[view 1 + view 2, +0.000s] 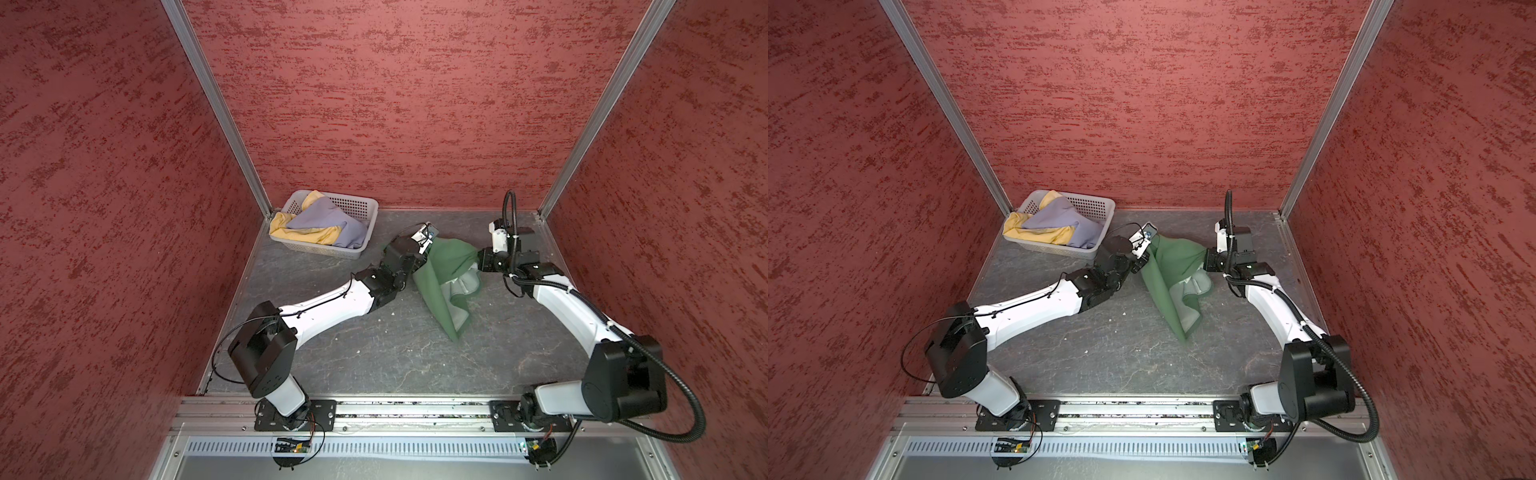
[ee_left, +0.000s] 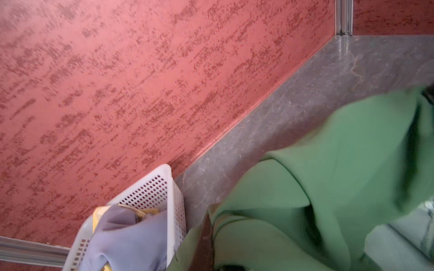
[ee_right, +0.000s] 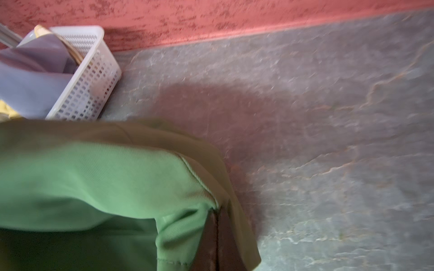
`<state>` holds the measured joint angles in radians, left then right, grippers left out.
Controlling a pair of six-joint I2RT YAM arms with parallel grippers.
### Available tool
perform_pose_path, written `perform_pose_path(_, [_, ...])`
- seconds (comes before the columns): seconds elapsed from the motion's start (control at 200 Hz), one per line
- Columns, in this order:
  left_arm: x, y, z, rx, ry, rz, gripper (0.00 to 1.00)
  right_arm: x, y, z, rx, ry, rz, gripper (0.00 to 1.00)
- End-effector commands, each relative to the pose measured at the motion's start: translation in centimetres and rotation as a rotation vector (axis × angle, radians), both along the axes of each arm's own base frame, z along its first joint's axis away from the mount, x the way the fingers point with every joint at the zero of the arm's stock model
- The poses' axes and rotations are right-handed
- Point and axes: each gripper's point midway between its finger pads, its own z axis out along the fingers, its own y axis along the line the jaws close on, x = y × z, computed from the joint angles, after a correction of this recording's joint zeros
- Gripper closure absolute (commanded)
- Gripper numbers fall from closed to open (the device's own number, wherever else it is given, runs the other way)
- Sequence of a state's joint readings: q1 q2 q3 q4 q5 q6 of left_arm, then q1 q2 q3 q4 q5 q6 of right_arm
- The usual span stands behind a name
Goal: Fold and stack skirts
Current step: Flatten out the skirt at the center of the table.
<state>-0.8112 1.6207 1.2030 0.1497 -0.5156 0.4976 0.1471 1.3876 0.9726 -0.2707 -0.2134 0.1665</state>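
The dark green skirt (image 1: 446, 257) (image 1: 1177, 257) hangs stretched between my two grippers above the back middle of the table. Its lower corner droops to the tabletop and its pale lining (image 1: 459, 291) shows. My left gripper (image 1: 426, 249) (image 2: 207, 225) is shut on the skirt's left edge. At the opposite edge, the right gripper (image 1: 478, 259) (image 3: 217, 215) pinches the cloth shut. The lavender-grey skirt (image 1: 332, 222) and the mustard yellow skirt (image 1: 299, 235) lie crumpled together in the white basket (image 1: 316, 249) (image 1: 1054, 249) at the back left.
The basket (image 2: 173, 199) (image 3: 94, 77) stands close to my left gripper, against the red back wall. Red walls enclose the grey marbled table (image 1: 374, 353) on three sides. A metal rail (image 1: 395, 411) with both arm bases runs along the front edge.
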Motion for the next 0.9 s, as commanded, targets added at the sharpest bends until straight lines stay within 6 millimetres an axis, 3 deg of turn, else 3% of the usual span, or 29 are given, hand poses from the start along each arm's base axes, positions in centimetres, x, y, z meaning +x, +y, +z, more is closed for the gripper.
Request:
perform_pose_path(0.0, [1.5,-0.5,3.6,-0.029,-0.114,-0.008,1.0,-1.1,2.2,0.6,0.09,-0.037,0.084,0.96])
perform_pose_path(0.155, [2.0,-1.5,4.3,-0.011,-0.173,-0.066,1.0,-3.1,5.3,-1.3,0.138,0.005,0.207,0.9])
perform_pose_path(0.251, [1.2,-2.7,3.7,0.018,-0.223,-0.162,1.0,-4.6,7.1,-2.0,0.181,0.038,0.296,0.81])
perform_pose_path(0.331, [-0.1,-3.8,3.0,0.036,-0.276,-0.266,1.0,-5.0,6.8,-2.1,0.168,0.036,0.293,0.67])
perform_pose_path(0.411, [-1.0,-4.6,1.9,0.058,-0.303,-0.344,1.0,-4.6,5.1,-1.7,0.08,-0.017,0.226,0.52])
perform_pose_path(0.521, [-1.8,-5.6,0.3,0.086,-0.304,-0.429,1.0,-3.3,2.2,0.8,-0.049,-0.133,0.098,0.44])
perform_pose_path(0.596, [-2.7,-6.2,-0.8,0.099,-0.313,-0.506,1.0,-2.6,1.5,3.1,-0.092,-0.204,0.076,0.43])
perform_pose_path(0.711, [-4.1,-6.9,-1.8,0.112,-0.338,-0.623,1.0,-1.5,2.0,5.8,-0.114,-0.257,0.108,0.43])
perform_pose_path(0.892, [-5.3,-6.9,-2.8,0.12,-0.342,-0.719,1.0,-0.3,4.5,10.0,-0.047,-0.304,0.223,0.42])
